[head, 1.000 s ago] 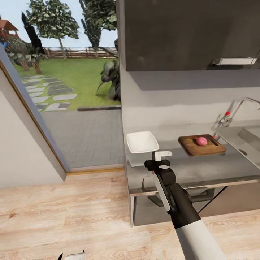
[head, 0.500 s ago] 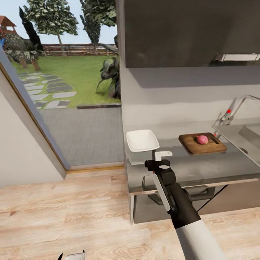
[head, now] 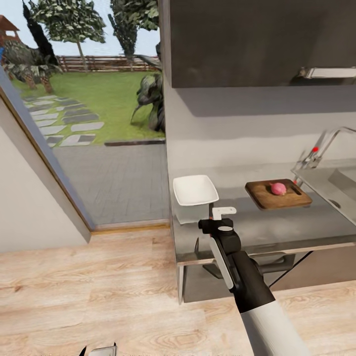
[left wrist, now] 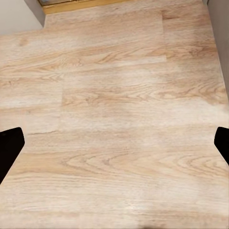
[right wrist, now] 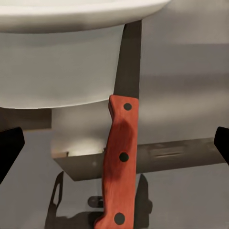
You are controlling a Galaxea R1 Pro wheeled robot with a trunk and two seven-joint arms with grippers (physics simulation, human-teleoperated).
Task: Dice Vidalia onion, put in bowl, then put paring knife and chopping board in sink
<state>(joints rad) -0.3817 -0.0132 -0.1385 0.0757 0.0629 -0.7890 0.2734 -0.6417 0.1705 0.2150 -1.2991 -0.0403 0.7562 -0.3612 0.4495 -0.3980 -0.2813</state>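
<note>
Right gripper [head: 221, 216] hovers with fingers spread over the matte grey countertop [head: 277, 230], above a red-handled paring knife [right wrist: 118, 162] beside the white square bowl [head: 194, 190]; the pinkish-red Vidalia onion [head: 278, 188] sits on the brown wooden chopping board [head: 277, 194] near the grey sink [head: 331, 185]; left gripper [left wrist: 114, 148] open over pale wood floor [left wrist: 114, 95]

No readable text, labels, brands or numbers on any surface

white bowl [head: 195, 190], pinkish-red onion [head: 278, 188], brown grained chopping board [head: 278, 195], grey countertop [head: 277, 225]
</note>
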